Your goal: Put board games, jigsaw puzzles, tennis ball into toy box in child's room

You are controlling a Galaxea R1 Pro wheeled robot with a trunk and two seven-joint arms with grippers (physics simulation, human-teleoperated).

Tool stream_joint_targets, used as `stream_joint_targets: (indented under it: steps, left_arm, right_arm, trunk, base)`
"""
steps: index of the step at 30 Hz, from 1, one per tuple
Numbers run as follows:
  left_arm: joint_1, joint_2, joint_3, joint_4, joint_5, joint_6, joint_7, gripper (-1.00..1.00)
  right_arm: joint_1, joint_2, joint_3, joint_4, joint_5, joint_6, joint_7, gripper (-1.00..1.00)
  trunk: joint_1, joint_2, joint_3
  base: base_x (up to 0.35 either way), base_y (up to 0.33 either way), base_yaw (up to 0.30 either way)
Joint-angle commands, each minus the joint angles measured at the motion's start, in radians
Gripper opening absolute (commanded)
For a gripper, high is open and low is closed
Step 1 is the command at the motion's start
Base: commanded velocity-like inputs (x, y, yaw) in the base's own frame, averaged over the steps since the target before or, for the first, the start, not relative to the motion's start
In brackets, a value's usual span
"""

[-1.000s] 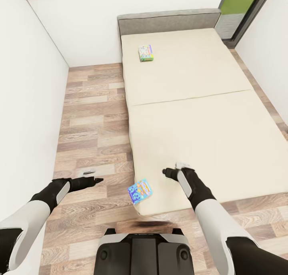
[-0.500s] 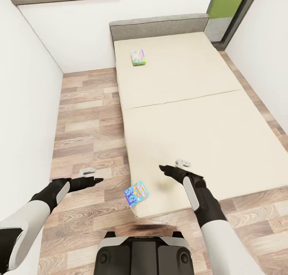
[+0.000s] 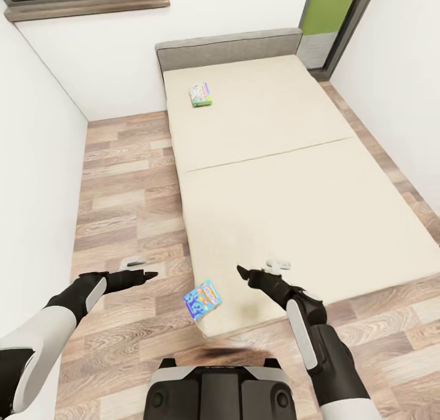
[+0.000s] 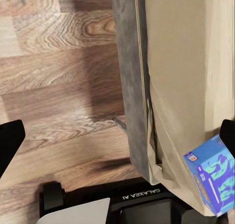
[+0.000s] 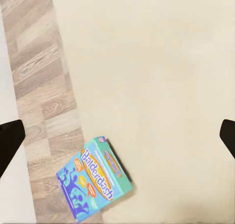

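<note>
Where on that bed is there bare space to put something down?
Nearly all of the mattress is bare: the wide stretch between the green board game near the headboard and the blue board game overhanging the near corner. Only that corner is tight, with the right tool hovering beside the blue box.

One board game point(image 3: 202, 298) at bed point(image 3: 318, 181) near corner — other point(image 3: 200, 94) by headboard.

Place: I read this as a bedroom in a home.
Bed: a cream mattress point(image 3: 275, 175) with a grey padded headboard point(image 3: 229, 46) stands against the white wall point(image 3: 110, 59).
Floor: wood-look planks point(image 3: 128, 200) run alongside it.
Toys: two colourful game boxes, one near the headboard point(image 3: 200, 94), one at the foot corner point(image 3: 202, 298).
Opening: a dark-framed doorway point(image 3: 333, 22), possibly glazed, I cannot tell.
</note>
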Motion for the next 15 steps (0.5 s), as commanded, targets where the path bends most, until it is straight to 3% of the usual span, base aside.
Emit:
stream_joint_targets:
  steps: [1, 15]
  left_arm:
    - [0.0, 0.001, -0.003, -0.001, 0.01, 0.009, -0.001, 1.0]
    - [0.0, 0.001, -0.003, -0.002, 0.01, 0.009, -0.003, 1.0]
  right_arm:
    - [0.007, 0.0, 0.001, -0.008, -0.001, 0.005, 0.006, 1.0]
    - [0.033, 0.002, 0.01, -0.037, -0.001, 0.006, 0.02, 1.0]
  trunk:
    - [0.001, -0.001, 0.0]
    - [0.001, -0.001, 0.014]
  base:
    - [0.0, 0.0, -0.113]
    - [0.0, 0.031, -0.057]
